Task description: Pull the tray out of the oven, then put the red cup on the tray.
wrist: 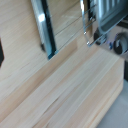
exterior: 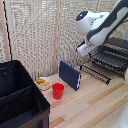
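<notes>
**Arm at the oven, tray step in hand**

The black case [exterior: 20, 97] fills the bench [exterior: 95, 105] corner nearest the camera. Well apart from it, the oven [exterior: 114, 56] sits with the arm above its front and the tray [exterior: 111, 59] resting at its mouth; whether it is fully out I cannot tell. The navy slab [exterior: 70, 75] leans between oven and red cup [exterior: 58, 90], which stands beside the white bowl [exterior: 43, 83]. Next, I judge, comes moving away from the oven, then reaching for the cup.

The tool [exterior: 83, 48] shows only in the exterior view, too blurred to read its opening. The wrist view adds metal rails [wrist: 44, 30] close above bench boards.
</notes>
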